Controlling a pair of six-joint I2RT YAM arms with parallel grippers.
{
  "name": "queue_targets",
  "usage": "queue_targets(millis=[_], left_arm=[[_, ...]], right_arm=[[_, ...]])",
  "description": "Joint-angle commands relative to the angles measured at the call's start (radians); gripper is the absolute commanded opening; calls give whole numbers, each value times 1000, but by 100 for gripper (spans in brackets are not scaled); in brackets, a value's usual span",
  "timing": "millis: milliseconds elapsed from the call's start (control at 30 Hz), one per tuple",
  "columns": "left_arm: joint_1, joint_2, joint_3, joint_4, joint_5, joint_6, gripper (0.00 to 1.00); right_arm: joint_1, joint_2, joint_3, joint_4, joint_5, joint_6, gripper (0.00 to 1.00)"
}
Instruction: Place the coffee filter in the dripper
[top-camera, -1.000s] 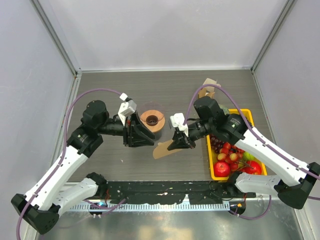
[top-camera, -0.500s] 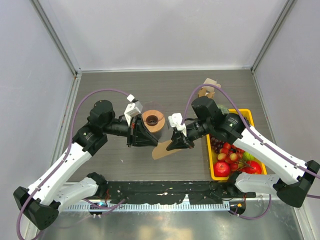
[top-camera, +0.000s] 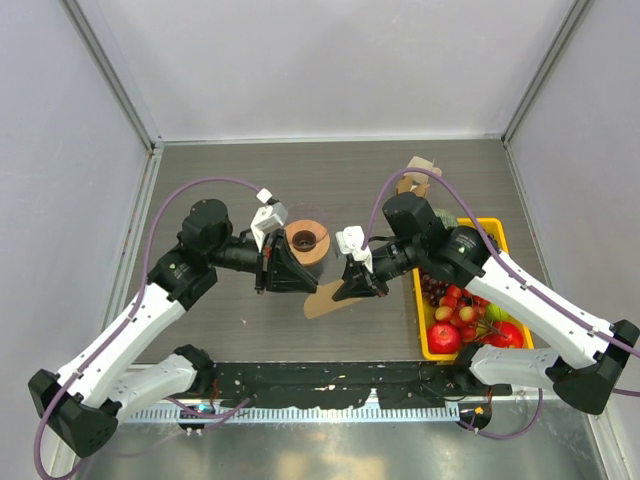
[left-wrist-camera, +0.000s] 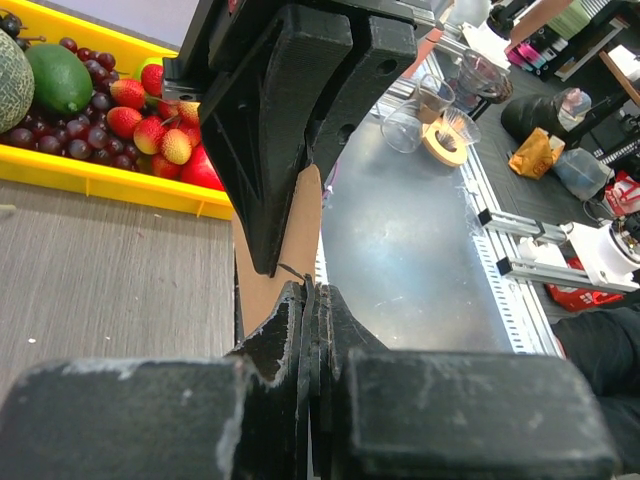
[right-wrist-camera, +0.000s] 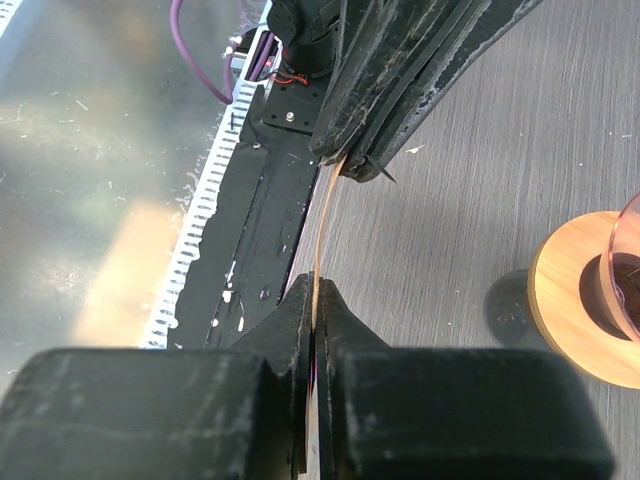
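The coffee filter is a thin tan paper held well above the table between my two grippers. My right gripper is shut on its right edge; in the right wrist view the paper runs edge-on out of the jaws. My left gripper is shut at the filter's left edge and seems to pinch it; the left wrist view shows the tan paper at the fingertips. The dripper, clear glass on an orange-brown collar, stands just behind the left gripper.
A yellow fruit tray with apples, grapes and strawberries stands at the right; its rim shows in the left wrist view. A bunch of brown paper filters stands at the back. The table's metal front edge lies close below.
My left gripper moved right, up to the filter's left edge, and has stayed there. The right gripper with the filter has hardly moved.
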Motion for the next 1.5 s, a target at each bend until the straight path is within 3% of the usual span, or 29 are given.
queue_targets(millis=[0,1000,1467], left_arm=[[-6,7,3,58,26,-29,0],[25,22,-47,231,57,-168,0],[14,22,-68,227,40,-159,0]], right_arm=[[8,-2,42,22,-7,-13,5],[28,-52,20,-41,-1,-96,5],[28,-31,43,-24,4,-77,5]])
